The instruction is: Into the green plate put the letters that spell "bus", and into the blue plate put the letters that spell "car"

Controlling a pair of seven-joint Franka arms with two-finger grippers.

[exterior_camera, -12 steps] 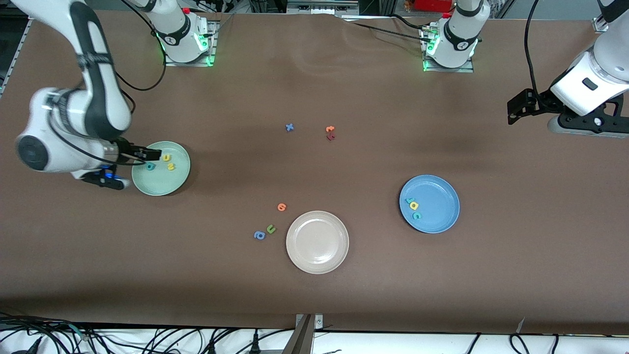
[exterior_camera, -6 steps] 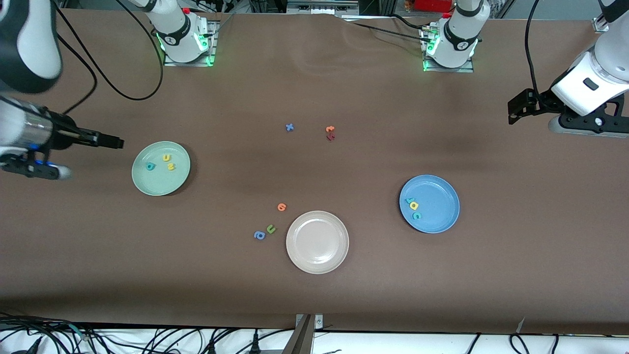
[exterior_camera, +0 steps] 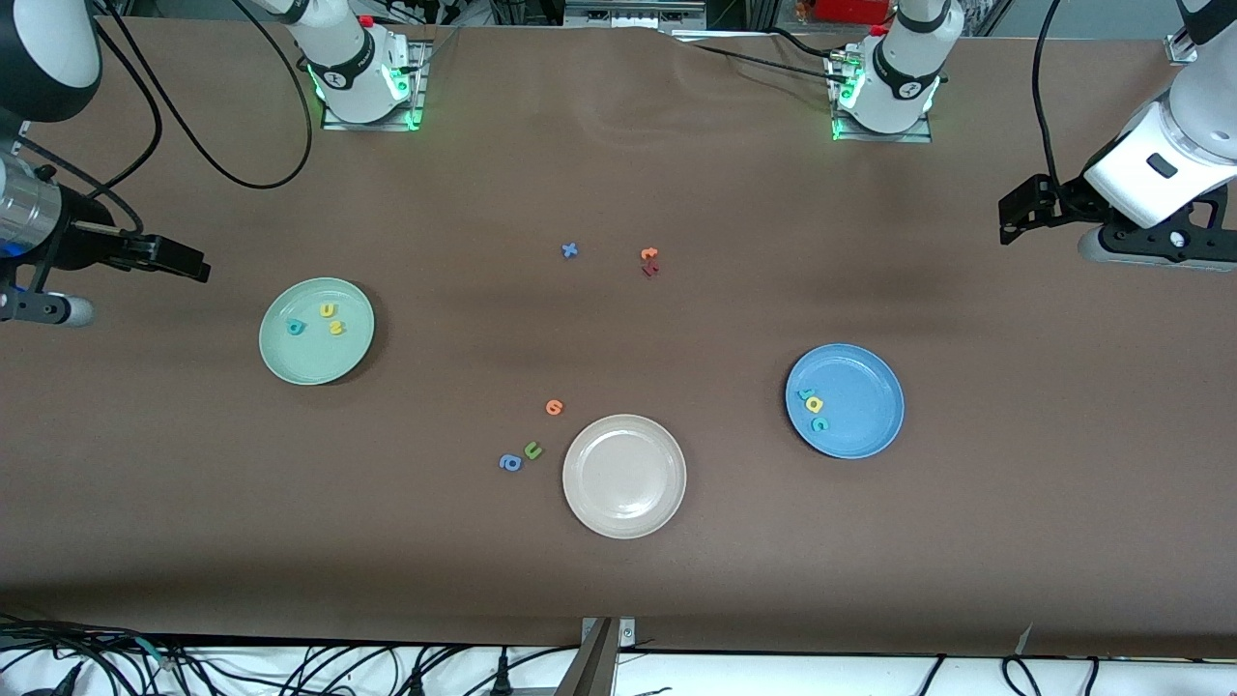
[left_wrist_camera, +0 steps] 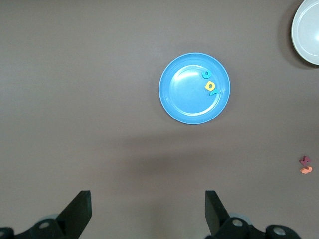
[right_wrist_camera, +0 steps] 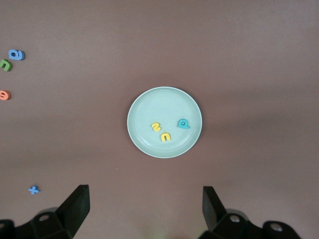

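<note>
Robotics lab: bolted arm bases (exterior_camera: 365,72) (cables (exterior_camera: 290,667) everywhere).

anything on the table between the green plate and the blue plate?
Yes, front view: an orange letter lies on the table about midway between the green plate and the blue plate. The beige plate sits nearer the camera.

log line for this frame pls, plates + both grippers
green plate: b, u, s in | blue plate: c, a, r in | right gripper: open, empty, beside green plate | left gripper: open, empty, waiting at table end
</note>
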